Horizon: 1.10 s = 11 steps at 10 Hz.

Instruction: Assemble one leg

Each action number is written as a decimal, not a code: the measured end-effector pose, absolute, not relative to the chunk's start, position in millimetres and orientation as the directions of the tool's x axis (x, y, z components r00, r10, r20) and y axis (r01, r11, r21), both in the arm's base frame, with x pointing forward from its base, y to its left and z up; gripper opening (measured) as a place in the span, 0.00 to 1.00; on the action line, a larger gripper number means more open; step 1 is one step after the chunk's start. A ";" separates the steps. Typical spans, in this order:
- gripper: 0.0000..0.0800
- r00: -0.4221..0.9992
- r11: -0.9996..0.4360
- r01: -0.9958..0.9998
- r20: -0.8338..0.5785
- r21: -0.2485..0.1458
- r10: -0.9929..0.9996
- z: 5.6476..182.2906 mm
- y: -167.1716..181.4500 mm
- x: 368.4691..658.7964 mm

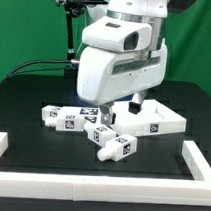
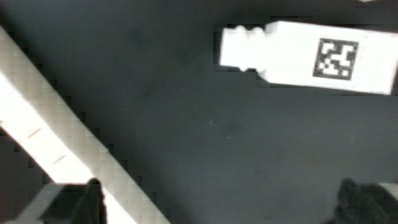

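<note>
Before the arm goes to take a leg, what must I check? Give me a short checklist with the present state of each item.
1. Hand open: ok, the fingers stand wide apart.
2. Hand empty: ok, only the dark table and part of the white bar show between them.
3. A leg in the wrist view: ok, lying flat, tag showing.
4. That leg centred between the fingers: not ok, it is not between them.
5. White bar clear of the fingers: cannot tell, it runs close to one.
</note>
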<state>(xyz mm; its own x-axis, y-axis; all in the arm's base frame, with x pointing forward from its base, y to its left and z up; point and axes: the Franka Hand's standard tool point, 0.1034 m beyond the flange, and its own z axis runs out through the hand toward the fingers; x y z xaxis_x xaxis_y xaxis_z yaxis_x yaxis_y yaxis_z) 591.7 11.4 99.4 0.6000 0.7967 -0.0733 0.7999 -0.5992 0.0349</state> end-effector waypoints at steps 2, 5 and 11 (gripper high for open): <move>0.81 0.600 -0.600 0.799 -0.074 0.034 0.796 98.8 11.0 591.5; 0.81 0.678 -0.680 0.733 -0.080 -0.004 0.731 72.7 -16.2 550.5; 0.81 0.693 -0.696 0.717 -0.077 -0.033 0.717 16.4 -6.5 507.4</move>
